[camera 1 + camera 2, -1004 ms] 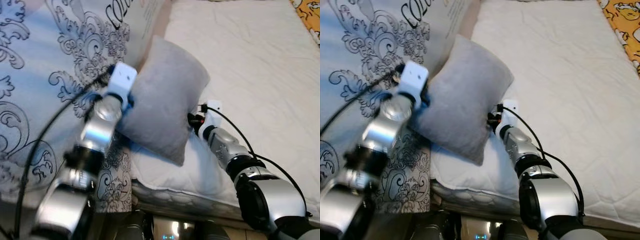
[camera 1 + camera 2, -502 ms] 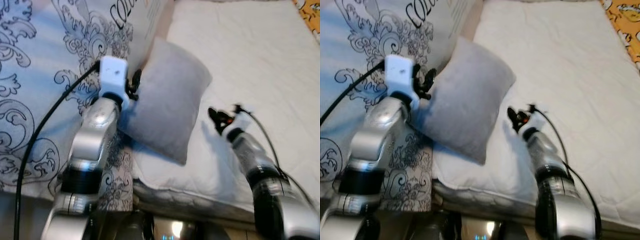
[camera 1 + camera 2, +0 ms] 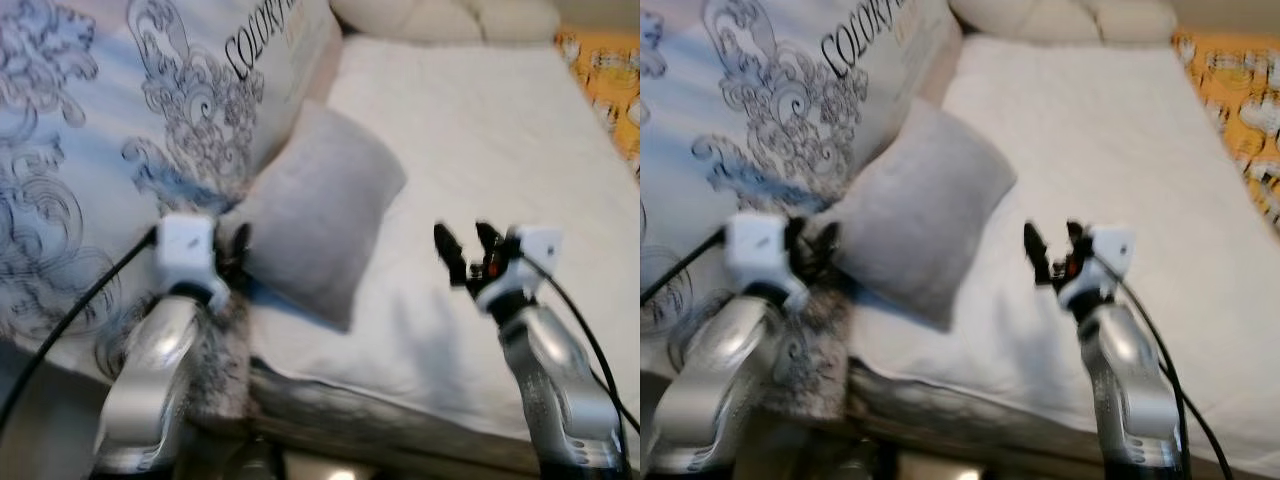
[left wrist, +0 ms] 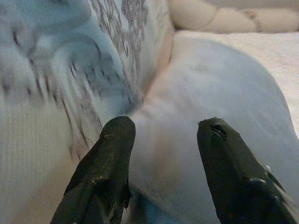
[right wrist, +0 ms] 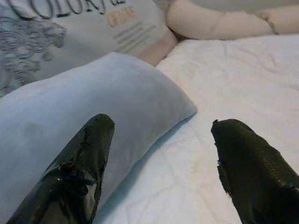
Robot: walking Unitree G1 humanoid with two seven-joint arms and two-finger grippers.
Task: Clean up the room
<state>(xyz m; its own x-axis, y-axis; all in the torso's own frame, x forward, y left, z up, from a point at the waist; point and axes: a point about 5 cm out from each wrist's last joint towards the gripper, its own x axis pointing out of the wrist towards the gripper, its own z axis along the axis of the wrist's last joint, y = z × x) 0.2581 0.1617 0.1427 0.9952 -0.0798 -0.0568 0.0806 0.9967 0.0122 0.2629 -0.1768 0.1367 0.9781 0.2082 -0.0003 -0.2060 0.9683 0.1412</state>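
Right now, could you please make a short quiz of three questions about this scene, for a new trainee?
1. True or false: the right pincer is shut on the grey pillow.
2. What does the grey pillow lean against? A) patterned bedding B) a wall C) a chair
3. Fill in: the left pincer is open near the pillow's ____ edge.

Key: 1 false, it is open and apart from the pillow; 2 A; 3 left.

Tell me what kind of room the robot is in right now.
Most likely a bedroom. A white quilted mattress lies ahead, a soft grey square pillow leans against a large pale-blue bedding piece printed with dark swirls, and a cream bolster-like cushion lies along the far end.
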